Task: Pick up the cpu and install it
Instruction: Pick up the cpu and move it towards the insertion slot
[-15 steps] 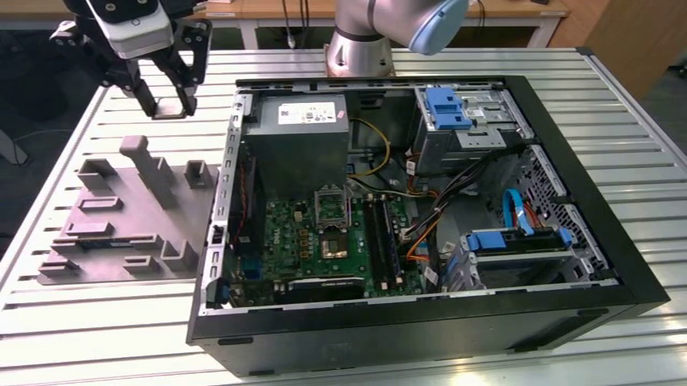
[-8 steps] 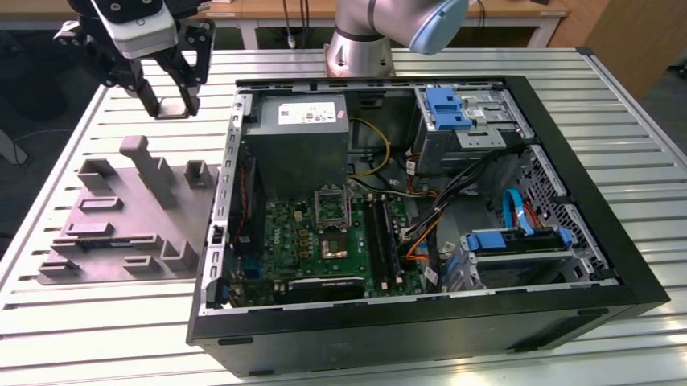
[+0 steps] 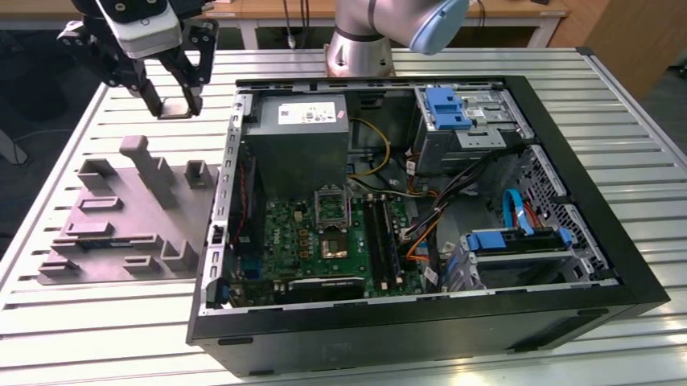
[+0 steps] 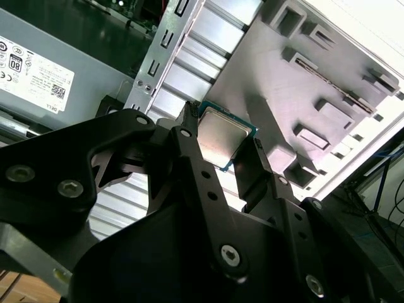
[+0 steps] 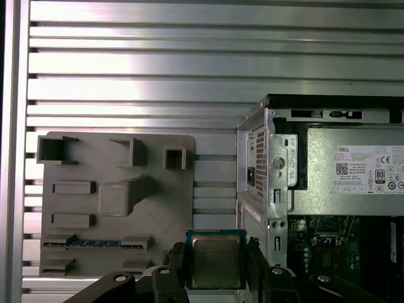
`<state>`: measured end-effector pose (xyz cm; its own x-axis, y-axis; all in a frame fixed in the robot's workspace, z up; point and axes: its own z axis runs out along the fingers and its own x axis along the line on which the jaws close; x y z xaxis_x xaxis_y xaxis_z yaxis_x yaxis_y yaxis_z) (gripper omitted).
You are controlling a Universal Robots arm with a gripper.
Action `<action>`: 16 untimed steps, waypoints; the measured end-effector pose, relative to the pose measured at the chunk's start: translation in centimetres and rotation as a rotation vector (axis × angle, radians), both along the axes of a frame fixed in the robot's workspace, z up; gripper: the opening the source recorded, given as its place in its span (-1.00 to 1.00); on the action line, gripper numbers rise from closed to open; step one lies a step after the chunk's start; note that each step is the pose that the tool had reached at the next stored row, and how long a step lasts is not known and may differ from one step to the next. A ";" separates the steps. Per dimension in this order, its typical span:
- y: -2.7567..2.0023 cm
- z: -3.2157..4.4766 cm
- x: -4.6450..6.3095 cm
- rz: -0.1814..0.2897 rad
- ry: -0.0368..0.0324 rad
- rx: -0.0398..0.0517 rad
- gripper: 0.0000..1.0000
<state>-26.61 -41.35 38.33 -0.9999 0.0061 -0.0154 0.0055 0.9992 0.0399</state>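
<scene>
Gripper [image 3: 175,104], upper left of the exterior view, pinches the cpu [image 4: 222,136] by opposite edges, outside the open case [image 3: 429,334]. Judged light, rigid, fragile (edge grip only).

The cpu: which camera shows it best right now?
The first wrist view: the cpu faces the camera squarely, clamped in the gripper. The second wrist view shows it tilted, partly behind a finger. In the exterior view it is too small to tell.
</scene>
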 end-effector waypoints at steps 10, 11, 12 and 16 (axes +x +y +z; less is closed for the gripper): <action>0.00 0.00 0.4 0.000 -0.0001 0.0001 -0.06; 0.00 -0.01 0.4 0.000 -0.0001 0.0001 -0.06; 0.00 0.00 0.5 0.000 -0.0001 0.0001 -0.06; 0.00 0.00 0.6 0.000 -0.0001 0.0001 -0.06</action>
